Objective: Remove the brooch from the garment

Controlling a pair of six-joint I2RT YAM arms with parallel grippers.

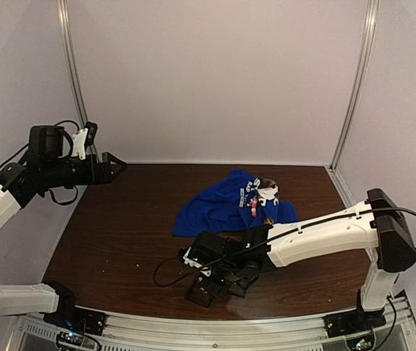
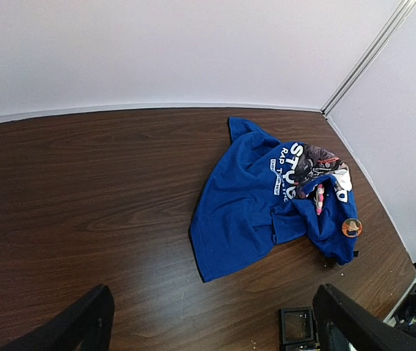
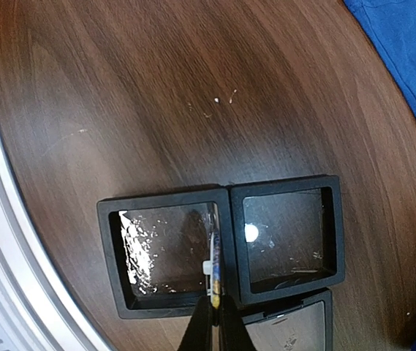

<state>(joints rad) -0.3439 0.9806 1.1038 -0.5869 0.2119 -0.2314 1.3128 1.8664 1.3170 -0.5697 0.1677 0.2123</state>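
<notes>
Nearest, low over the front of the dark wooden table (image 1: 120,234): the right gripper (image 3: 210,311), jaws pinched together on a thin piece (image 3: 213,274) seen edge-on, white, blue and yellow, impossible to identify from this angle. Directly beneath, three black square boxes (image 3: 162,200) with clear, reflective insides, side walls touching, the thin piece poised over the edge where two of them meet.

Farther back, right of centre on the tabletop: the garment (image 2: 244,212), a royal-blue T-shirt lying crumpled, white lettering (image 2: 284,164) and a dark print bunched toward its right side. Sitting on the fabric at the shirt's near right corner, a round orange brooch (image 2: 351,227); just beside it, in a fold, a small pink strip (image 2: 319,199).

High at the left, well apart from the shirt: the left gripper (image 1: 118,167), jaws spread wide, holding nothing. Behind everything, a plain white back wall (image 1: 215,73).
</notes>
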